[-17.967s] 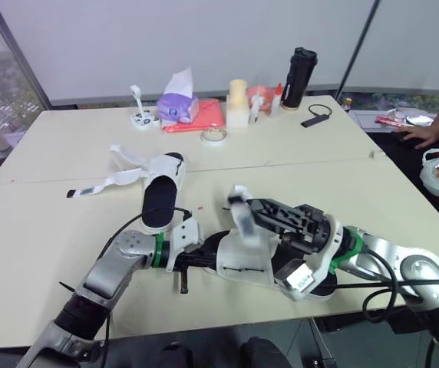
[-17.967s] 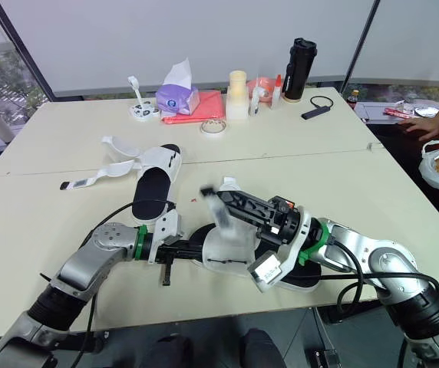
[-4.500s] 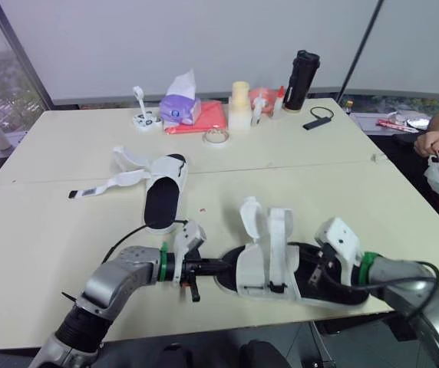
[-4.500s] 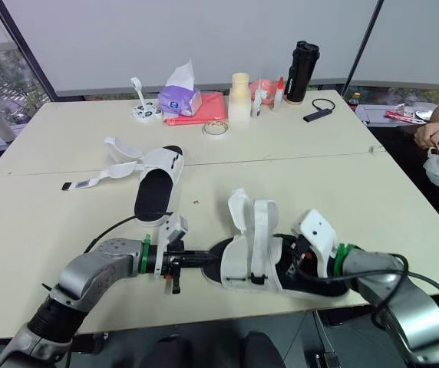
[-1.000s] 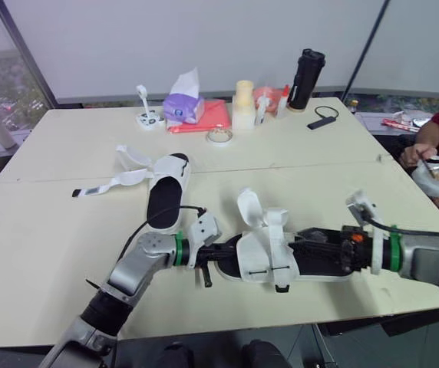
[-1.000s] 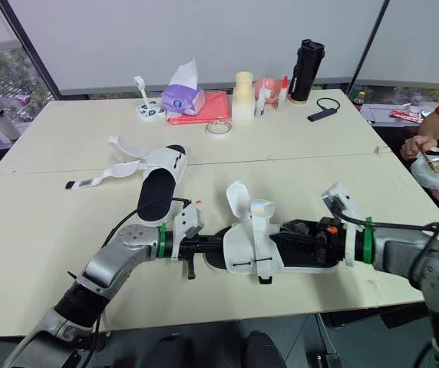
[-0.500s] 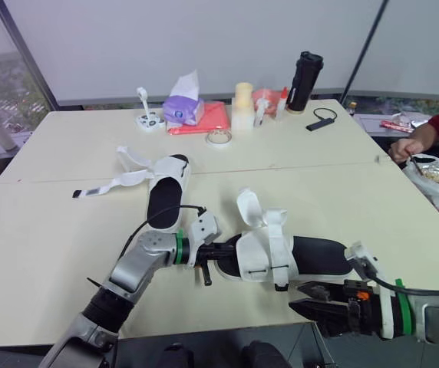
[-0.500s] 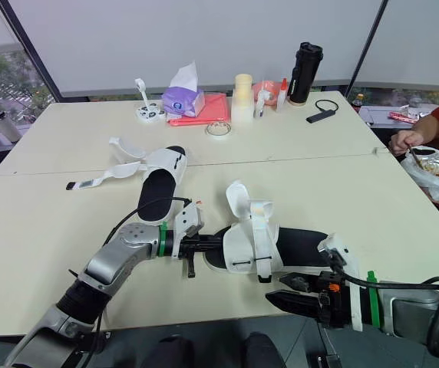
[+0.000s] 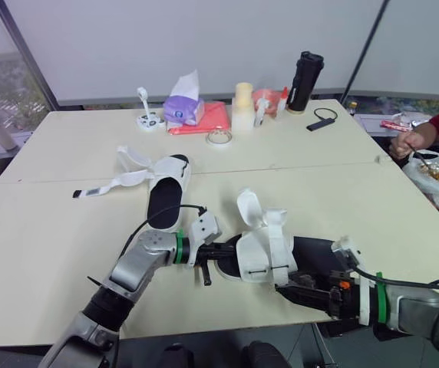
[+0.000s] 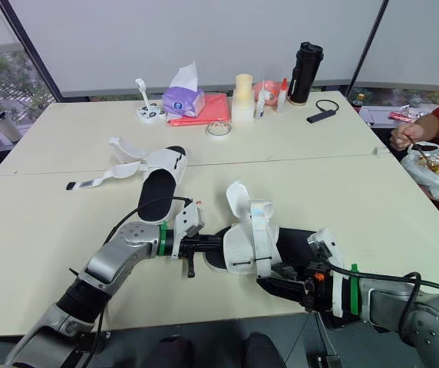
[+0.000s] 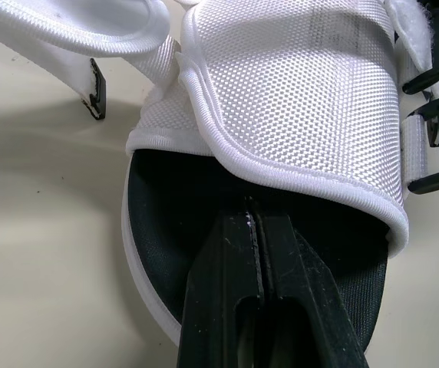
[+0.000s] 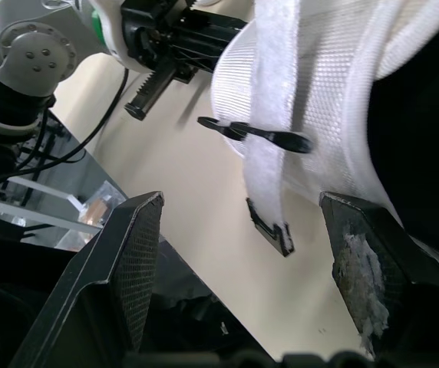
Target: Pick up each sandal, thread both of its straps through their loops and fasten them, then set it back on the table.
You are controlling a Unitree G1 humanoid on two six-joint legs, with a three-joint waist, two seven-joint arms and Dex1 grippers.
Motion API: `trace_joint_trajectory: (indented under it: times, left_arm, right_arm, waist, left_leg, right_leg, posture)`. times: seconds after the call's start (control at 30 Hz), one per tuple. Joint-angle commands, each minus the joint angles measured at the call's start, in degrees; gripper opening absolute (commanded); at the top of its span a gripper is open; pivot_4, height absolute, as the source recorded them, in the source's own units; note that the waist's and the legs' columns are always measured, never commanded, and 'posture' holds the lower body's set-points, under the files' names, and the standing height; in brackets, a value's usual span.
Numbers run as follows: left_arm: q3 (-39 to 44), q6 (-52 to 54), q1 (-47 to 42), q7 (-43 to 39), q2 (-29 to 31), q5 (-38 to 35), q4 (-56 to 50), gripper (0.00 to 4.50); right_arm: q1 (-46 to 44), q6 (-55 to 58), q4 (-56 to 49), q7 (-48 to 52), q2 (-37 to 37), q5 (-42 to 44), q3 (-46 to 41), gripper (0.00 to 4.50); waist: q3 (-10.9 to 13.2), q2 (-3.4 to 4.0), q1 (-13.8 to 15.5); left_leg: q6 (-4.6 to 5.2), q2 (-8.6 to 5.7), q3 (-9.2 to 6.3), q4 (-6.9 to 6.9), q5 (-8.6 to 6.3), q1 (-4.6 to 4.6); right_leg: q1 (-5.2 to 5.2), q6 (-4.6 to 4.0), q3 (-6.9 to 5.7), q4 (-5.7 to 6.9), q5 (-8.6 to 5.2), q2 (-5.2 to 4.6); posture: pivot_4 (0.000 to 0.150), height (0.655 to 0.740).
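Observation:
The near sandal (image 9: 269,249), white mesh upper on a black sole, lies at the table's front edge with one strap flap standing up and the other strap lying across the upper. My left gripper (image 9: 223,251) rests shut on its toe end; in the left wrist view the gripper (image 11: 254,218) rests on the black sole by the mesh edge. My right gripper (image 9: 287,290) is open at the sandal's near side. In the right wrist view its wide-apart fingers (image 12: 131,261) flank a hanging strap with a black buckle (image 12: 269,228). The second sandal (image 9: 164,195) lies further back, its straps (image 9: 120,175) spread out loose.
Along the far edge stand a purple tissue box (image 9: 179,106), a red folder (image 9: 204,116), a tape roll (image 9: 218,136), stacked cups (image 9: 242,103) and a black bottle (image 9: 304,70). A person's hands (image 9: 405,144) and food bowl (image 9: 438,170) occupy the right edge.
My right gripper came down from above the sandal's straps to its near side. The left gripper and both sandals stayed put.

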Motion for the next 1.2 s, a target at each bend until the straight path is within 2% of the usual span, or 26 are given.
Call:
trace_joint_trajectory:
  times: [0.03,0.1,0.27,0.47,0.77,0.97,1.2]
  left_arm:
    - [-1.43,1.42,1.43,0.47,0.69,2.21,1.98,0.0]
    - [-1.4,1.42,1.39,0.54,0.66,2.25,2.04,0.0]
    - [-1.54,1.39,1.68,0.58,0.66,2.29,1.97,0.0]
    - [-1.55,1.49,1.71,0.56,0.63,2.23,1.99,0.0]
    - [-1.78,1.08,1.57,0.1,0.72,2.44,2.67,0.0]
    - [-2.21,0.71,0.77,-0.55,0.58,2.63,3.56,0.0]
    - [-2.63,0.64,0.72,-1.25,0.97,2.9,3.63,0.0]
  right_arm:
    - [-0.77,-0.72,0.02,-1.26,1.33,0.99,0.38,3.18]
    - [-1.21,-0.97,0.6,-2.21,2.39,1.6,0.1,2.58]
    - [-0.82,-1.17,0.37,-2.49,2.76,1.53,-0.09,0.04]
    - [1.72,-0.15,-1.03,-2.32,1.64,1.83,0.28,0.04]
    - [13.1,-0.54,-8.26,3.73,-5.15,2.29,-0.44,0.04]
    - [18.47,-3.54,-12.54,7.35,-11.44,-4.67,2.62,0.04]
    - [21.52,-6.5,-15.22,10.08,-14.1,-6.12,1.2,0.04]
  waist:
    - [0.0,0.0,0.0]
    - [0.0,0.0,0.0]
    - [-0.01,0.01,0.0]
    - [-0.01,0.01,0.04]
    - [-0.07,-0.01,0.03]
    - [-0.14,-0.07,0.06]
    - [-0.22,-0.18,0.09]
  left_leg:
    - [0.0,0.0,0.0,0.0,0.0,0.0]
    - [0.0,0.0,-0.01,0.0,0.0,0.0]
    - [0.0,0.0,0.0,0.0,0.0,0.0]
    - [0.0,0.0,0.0,-0.01,0.0,0.0]
    - [0.0,0.0,0.0,-0.02,0.0,0.01]
    - [0.0,0.0,0.0,-0.02,0.0,0.08]
    - [0.0,0.0,0.0,-0.05,0.0,0.16]
  right_leg:
    - [0.0,0.0,0.0,0.0,0.0,0.0]
    - [0.0,0.0,0.0,0.0,0.0,0.0]
    - [0.0,0.0,0.0,0.0,0.0,0.0]
    - [0.0,0.0,0.0,0.0,0.0,0.0]
    - [0.0,0.01,0.0,0.0,-0.01,0.0]
    - [0.06,0.0,0.0,-0.02,-0.02,0.0]
    - [0.19,0.03,-0.02,-0.11,-0.03,0.0]
  posture:
    - [0.15,0.74]
    - [0.15,0.74]
    - [0.15,0.74]
    - [0.15,0.74]
    - [0.15,0.74]
    - [0.15,0.74]
    - [0.15,0.74]
